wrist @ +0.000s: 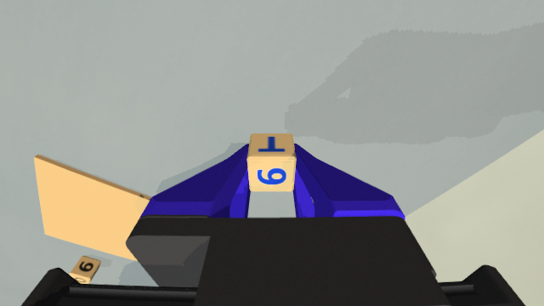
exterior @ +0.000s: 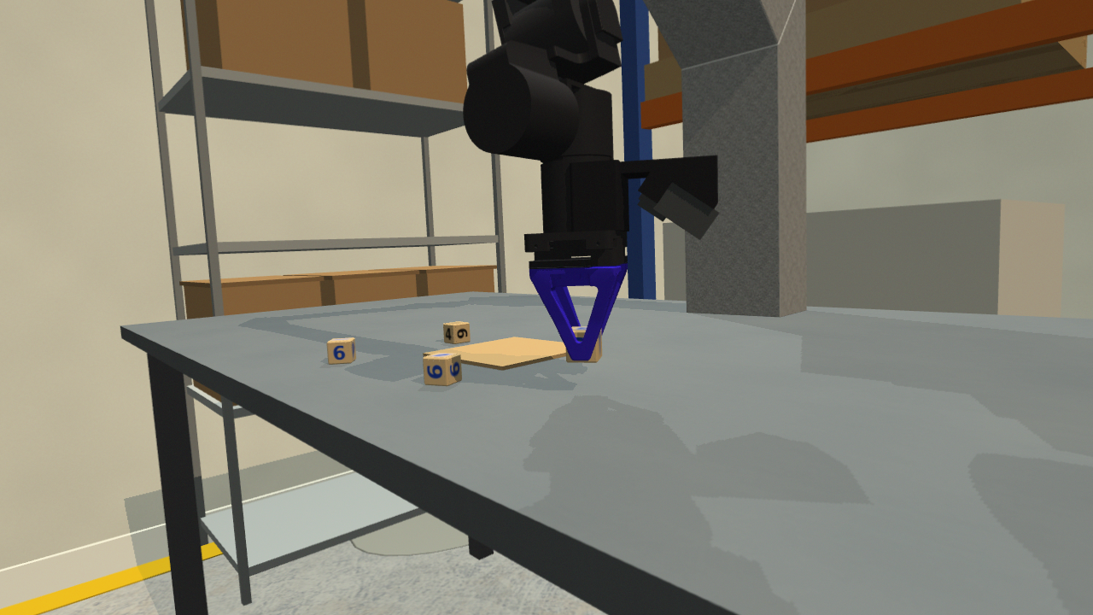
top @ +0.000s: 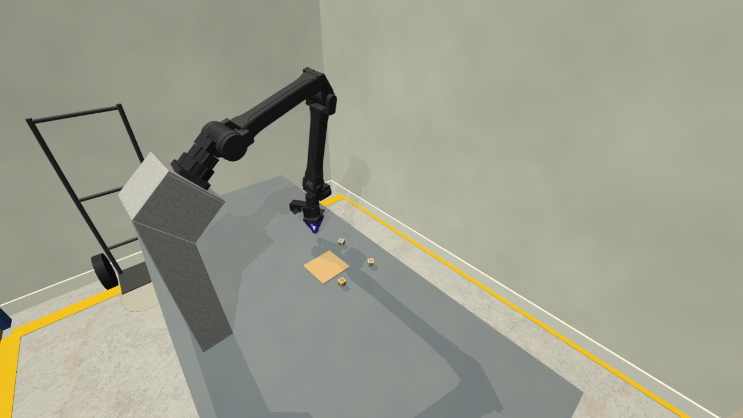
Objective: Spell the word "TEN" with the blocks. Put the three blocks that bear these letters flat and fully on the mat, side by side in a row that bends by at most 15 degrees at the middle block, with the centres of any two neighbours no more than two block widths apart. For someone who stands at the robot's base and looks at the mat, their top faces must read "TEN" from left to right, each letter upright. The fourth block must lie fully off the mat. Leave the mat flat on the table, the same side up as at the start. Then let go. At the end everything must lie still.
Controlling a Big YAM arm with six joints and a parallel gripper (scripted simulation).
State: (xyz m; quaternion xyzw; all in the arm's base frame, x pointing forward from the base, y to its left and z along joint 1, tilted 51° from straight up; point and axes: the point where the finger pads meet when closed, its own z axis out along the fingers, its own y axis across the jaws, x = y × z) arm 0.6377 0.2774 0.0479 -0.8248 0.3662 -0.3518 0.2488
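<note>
My gripper (wrist: 271,152) with blue fingers is shut on the T block (wrist: 271,167), a small wooden cube with a blue 9 on top and a T on one side. It holds the block a little above the grey table; it also shows in the top and exterior views (top: 313,226) (exterior: 583,343). The tan mat (top: 326,266) lies flat beside it, and shows in the other views (exterior: 510,351) (wrist: 85,204). Three other wooden blocks stand on the table off the mat (top: 341,241) (top: 370,262) (top: 341,281). Their top letters are too small to read.
A grey slanted pillar (top: 171,233) carries the arm at the table's left side. The table's edge runs close to the blocks in the exterior view (exterior: 306,397). Shelving with boxes (exterior: 320,153) and a hand truck (top: 88,192) stand beyond the table.
</note>
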